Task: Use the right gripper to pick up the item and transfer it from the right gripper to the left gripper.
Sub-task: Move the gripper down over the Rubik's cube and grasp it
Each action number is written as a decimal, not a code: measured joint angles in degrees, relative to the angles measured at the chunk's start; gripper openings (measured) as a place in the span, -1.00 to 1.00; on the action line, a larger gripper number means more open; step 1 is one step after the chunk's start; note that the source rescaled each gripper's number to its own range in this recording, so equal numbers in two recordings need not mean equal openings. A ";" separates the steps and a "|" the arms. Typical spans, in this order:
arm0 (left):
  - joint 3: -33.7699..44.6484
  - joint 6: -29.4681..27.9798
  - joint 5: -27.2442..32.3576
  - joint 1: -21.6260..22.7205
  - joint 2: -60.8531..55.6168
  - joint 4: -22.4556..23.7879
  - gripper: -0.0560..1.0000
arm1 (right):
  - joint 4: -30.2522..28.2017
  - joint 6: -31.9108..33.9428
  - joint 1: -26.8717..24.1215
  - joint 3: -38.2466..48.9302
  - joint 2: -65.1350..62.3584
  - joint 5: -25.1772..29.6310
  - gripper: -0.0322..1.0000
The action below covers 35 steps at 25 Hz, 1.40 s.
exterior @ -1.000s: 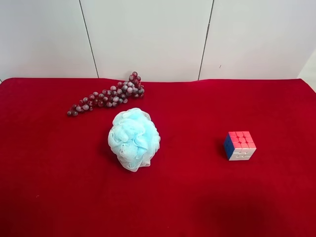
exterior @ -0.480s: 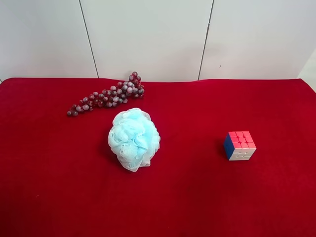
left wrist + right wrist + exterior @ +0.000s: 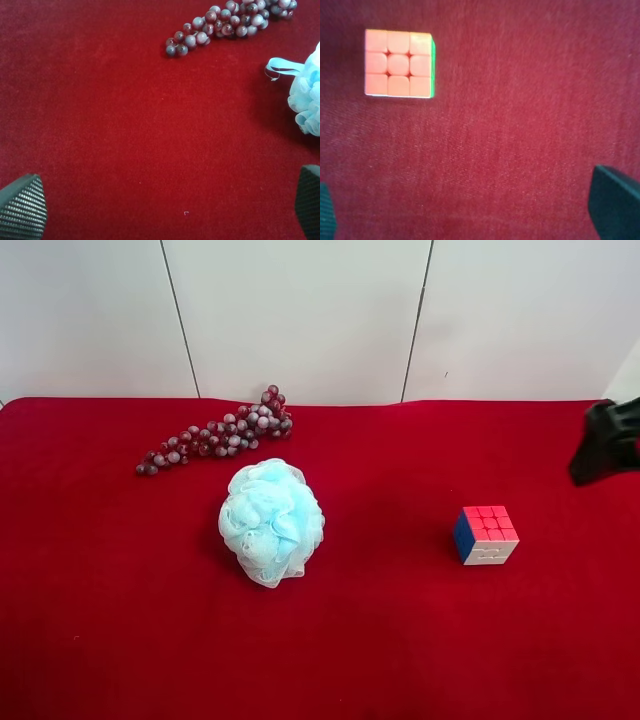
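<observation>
Here, cloth (image 3: 400, 650): red, lying under everything.
Left gripper (image 3: 165, 210): jaws spread wide with nothing between them, over bare cloth beside the puff (image 3: 306, 100).
Cube (image 3: 486, 534): flat on the cloth, well apart from the puff, red face up, blue and white sides showing.
Puff: light blue mesh, mid-cloth.
Right gripper (image 3: 470, 215): jaws wide apart, empty, above the cloth near the cube, on its side away from the puff.
Grapes (image 3: 218, 437): dark red bunch just behind the puff.

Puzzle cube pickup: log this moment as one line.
stage: pre-grasp | puzzle cube: on red cloth, untouched | right gripper: open, empty, apart from cube | left gripper: open, empty
</observation>
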 joint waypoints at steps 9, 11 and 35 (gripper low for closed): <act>0.00 0.00 0.00 0.00 0.00 0.00 1.00 | 3.72 -0.40 0.00 -0.34 13.31 -5.33 1.00; 0.00 0.00 0.00 0.00 0.00 0.00 1.00 | 4.90 -0.40 0.00 -0.34 15.69 -7.60 1.00; 0.00 0.00 0.00 0.00 0.00 0.00 1.00 | 8.94 0.43 2.85 -3.76 36.69 -19.60 1.00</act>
